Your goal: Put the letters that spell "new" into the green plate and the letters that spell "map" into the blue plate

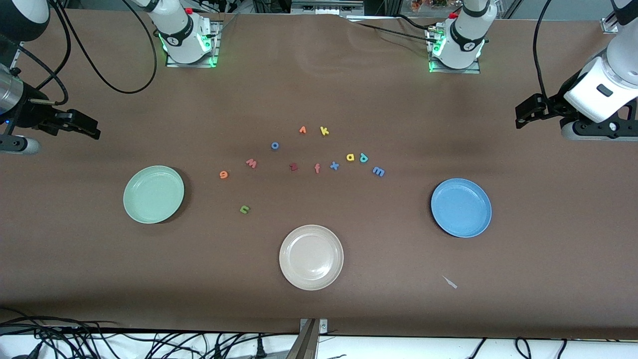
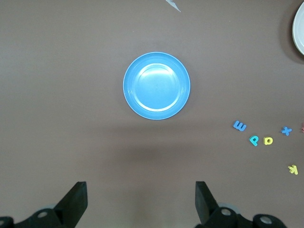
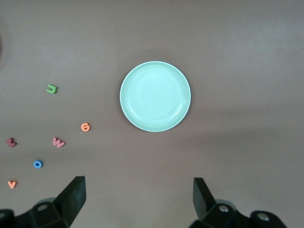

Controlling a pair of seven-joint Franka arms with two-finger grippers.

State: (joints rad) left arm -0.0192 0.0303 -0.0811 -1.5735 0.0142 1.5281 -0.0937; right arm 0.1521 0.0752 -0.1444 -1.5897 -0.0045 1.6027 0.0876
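Both grippers wait, jaws wide — nothing held.
Your left gripper (image 2: 141, 202) hangs above the blue plate (image 1: 461, 207), your right gripper (image 3: 138, 199) above the green plate (image 1: 153, 194); letters "new" (image 1: 251, 163) lie at the green plate's three o'clock, letters "map" (image 1: 363, 158) at the blue plate's ten — all on the table (image 1: 498, 124).

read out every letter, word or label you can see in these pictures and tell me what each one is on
No printed words or brand labels are readable; the only text is loose foam letters lying on the table:
"n": green
"e": orange, reads like a 6
"w": pinkish red
"o": blue
"z": dark red
"f": orange-red
"x": blue
"a": yellow
"p": teal
"m": blue
"k": yellow
"v": orange
Round marks on the arm bases: too small to read.
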